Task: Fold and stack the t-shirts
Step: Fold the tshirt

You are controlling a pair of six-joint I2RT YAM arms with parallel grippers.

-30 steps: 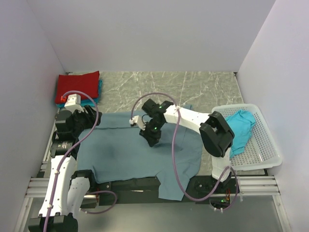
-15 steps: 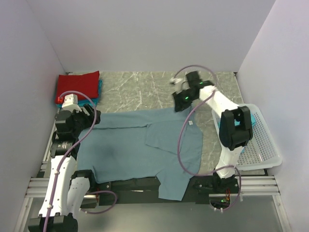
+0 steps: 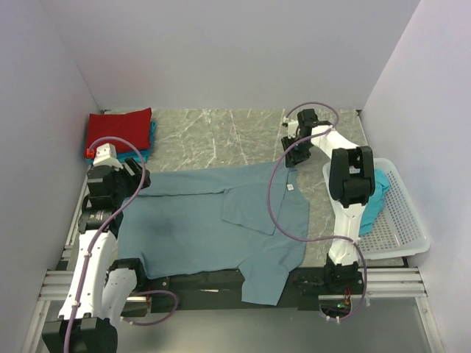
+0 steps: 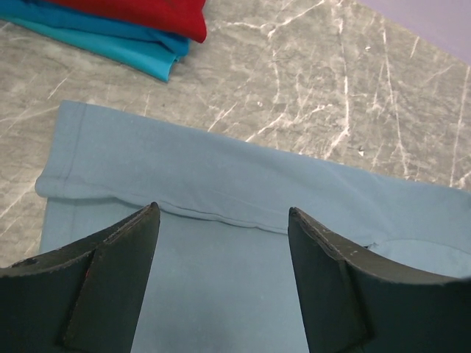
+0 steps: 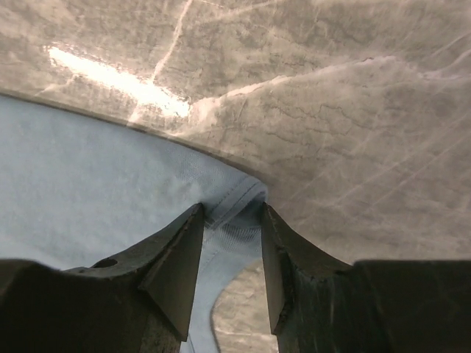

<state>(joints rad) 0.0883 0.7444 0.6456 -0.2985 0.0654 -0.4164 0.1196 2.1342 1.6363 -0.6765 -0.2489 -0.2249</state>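
Moved: right gripper (image 5: 229,212) went to slate-blue t-shirt (image 3: 191,220) corner.
Right jaws: straddled corner, grip unclear.
Left gripper (image 4: 222,213): spread wide, empty.

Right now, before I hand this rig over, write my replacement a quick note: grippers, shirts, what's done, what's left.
Left gripper: open, holding nothing, above the left edge of the slate-blue t-shirt.
Right gripper: fingers astride that shirt's far right corner; I cannot tell whether it grips.
Slate-blue t-shirt: spread out, one flap turned over on the right.
Done: red t-shirt folded on top of the folded turquoise t-shirt, far left corner.
Left: finish folding the slate-blue one and stack it, then the crumpled turquoise t-shirt in the basket.
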